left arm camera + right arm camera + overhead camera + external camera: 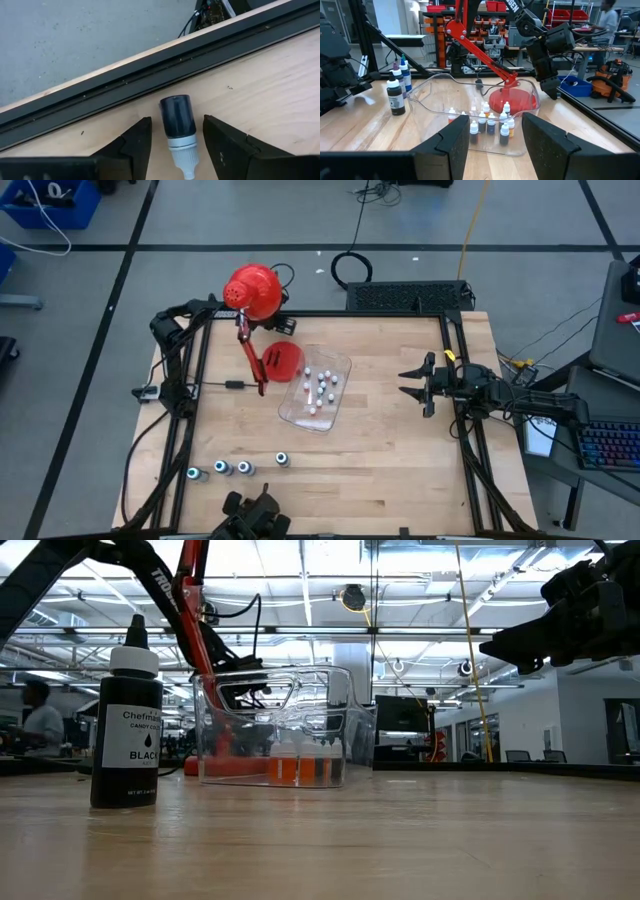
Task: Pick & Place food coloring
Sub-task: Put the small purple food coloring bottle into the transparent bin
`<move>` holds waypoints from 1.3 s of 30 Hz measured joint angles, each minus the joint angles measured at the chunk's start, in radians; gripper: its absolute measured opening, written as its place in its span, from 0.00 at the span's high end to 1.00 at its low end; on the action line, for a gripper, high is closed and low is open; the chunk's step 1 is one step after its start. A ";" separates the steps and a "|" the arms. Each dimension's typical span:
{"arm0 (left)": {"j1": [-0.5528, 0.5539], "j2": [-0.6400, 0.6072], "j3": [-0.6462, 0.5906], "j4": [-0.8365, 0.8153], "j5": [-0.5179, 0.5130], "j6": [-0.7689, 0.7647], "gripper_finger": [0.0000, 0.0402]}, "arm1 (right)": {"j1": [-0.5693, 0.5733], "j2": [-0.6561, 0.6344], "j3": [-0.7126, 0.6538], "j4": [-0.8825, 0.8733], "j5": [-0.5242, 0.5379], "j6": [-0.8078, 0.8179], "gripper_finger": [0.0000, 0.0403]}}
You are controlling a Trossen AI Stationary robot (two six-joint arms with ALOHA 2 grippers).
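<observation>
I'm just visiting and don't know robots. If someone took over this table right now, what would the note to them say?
Left end effector: open at the table's far edge, its fingers on either side of a dark bottle without gripping it.
Right end effector: open, empty, waiting at the table's right side.
Things: small white-topped bottles stand in the clear tub; four larger dark bottles stand in a row on the table outside it.
Done: most of the small bottles are in the tub.
Left: the small bottle between the left fingers, and probably the larger bottles.
</observation>
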 joint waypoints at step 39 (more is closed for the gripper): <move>-0.001 -0.022 -0.005 -0.089 0.026 0.037 0.83 | 0.000 0.000 0.000 0.000 0.000 0.000 0.58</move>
